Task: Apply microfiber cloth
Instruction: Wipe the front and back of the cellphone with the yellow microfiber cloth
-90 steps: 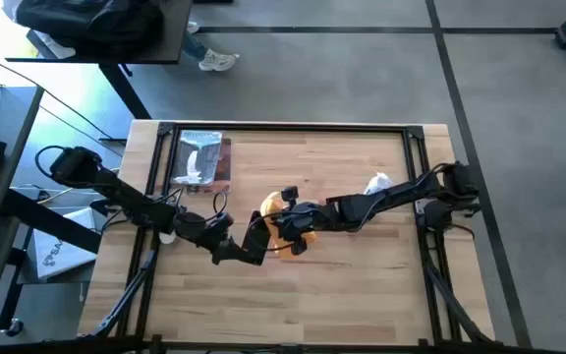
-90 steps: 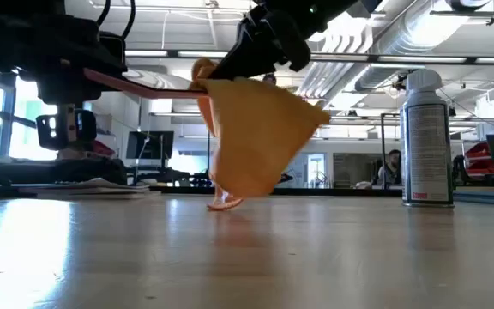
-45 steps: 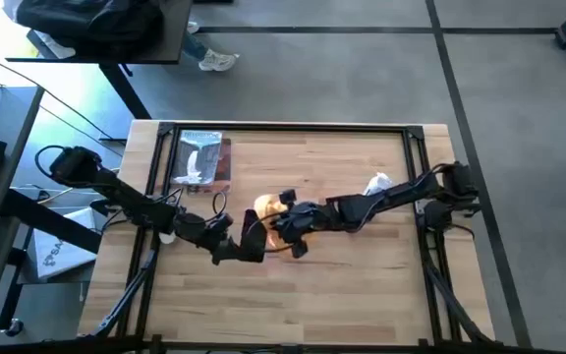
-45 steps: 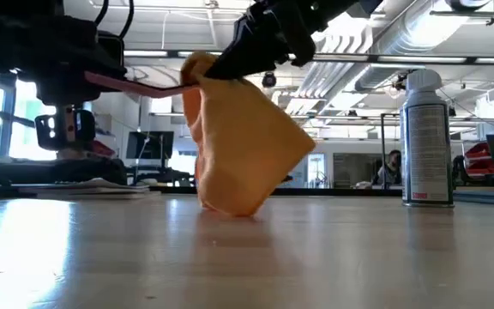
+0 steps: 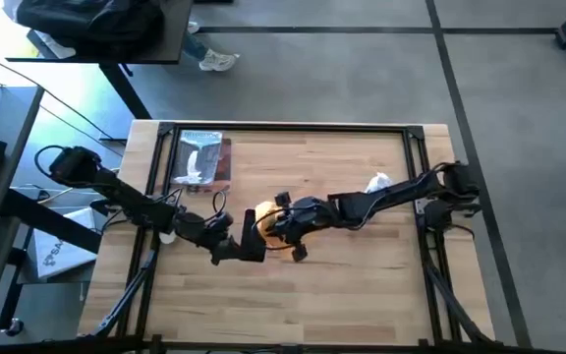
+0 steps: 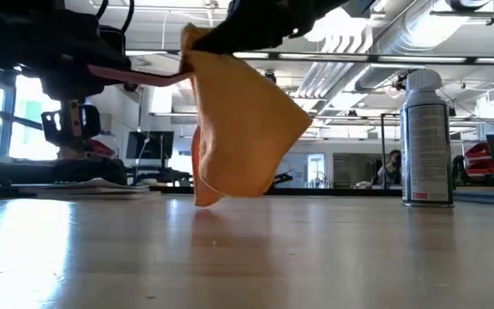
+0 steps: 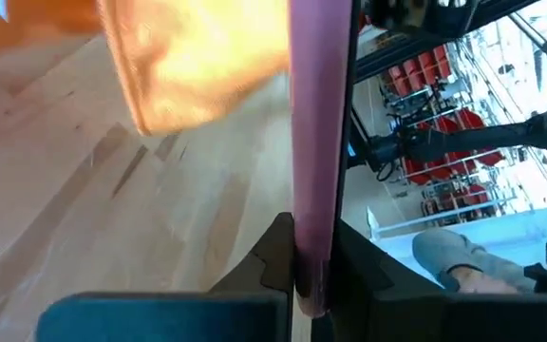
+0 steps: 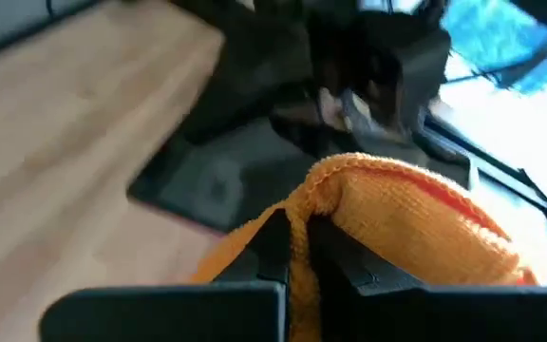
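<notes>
The big wooden surface [image 5: 362,275] holds both dark arms near its middle. The right end effector [image 5: 275,222] pinches the soft orange-yellow microfiber cloth [image 6: 243,129], which hangs just above the wood. The left end effector [image 5: 247,248] grips a thin flat pink strip [image 7: 316,142] beside it.

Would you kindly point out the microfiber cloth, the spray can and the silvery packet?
microfiber cloth [image 6: 243,129]: low view, middle of the hanging orange fabric.
spray can [image 6: 426,137]: low view, middle of its upright body.
silvery packet [image 5: 199,159]: high view, centre of the packet.
</notes>
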Robot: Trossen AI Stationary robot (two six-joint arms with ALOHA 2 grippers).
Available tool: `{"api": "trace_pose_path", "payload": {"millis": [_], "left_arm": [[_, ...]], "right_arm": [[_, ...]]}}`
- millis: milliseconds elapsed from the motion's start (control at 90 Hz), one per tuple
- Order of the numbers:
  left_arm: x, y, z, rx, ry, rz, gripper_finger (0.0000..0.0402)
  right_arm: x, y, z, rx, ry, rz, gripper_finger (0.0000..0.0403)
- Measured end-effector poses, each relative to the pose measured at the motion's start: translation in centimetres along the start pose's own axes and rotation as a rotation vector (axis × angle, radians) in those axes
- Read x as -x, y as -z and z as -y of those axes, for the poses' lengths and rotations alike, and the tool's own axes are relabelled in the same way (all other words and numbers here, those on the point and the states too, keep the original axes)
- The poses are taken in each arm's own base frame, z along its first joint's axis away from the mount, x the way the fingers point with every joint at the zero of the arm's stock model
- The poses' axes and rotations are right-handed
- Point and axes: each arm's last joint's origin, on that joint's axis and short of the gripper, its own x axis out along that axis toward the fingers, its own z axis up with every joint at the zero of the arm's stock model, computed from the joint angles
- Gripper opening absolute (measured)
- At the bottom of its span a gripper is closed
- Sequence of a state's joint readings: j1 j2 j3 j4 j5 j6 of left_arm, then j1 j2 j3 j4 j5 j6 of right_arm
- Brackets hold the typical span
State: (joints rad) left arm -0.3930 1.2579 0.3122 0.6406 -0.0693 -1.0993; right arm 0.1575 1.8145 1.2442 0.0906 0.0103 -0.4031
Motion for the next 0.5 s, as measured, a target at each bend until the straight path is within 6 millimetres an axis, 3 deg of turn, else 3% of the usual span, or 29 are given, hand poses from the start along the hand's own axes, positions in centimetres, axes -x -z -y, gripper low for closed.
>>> {"api": "trace_pose_path", "payload": {"millis": [311,500], "left_arm": [[0.0,0.3,0.1,-0.055,-0.012,0.014,0.0012],[0.1,0.6,0.1,-0.068,-0.028,0.03,0.0012]], "right_arm": [[-2.6,0.6,0.7,-0.059,0.082,0.15,0.0],[-2.7,1.2,2.5,-0.097,0.2,0.139,0.0]]}}
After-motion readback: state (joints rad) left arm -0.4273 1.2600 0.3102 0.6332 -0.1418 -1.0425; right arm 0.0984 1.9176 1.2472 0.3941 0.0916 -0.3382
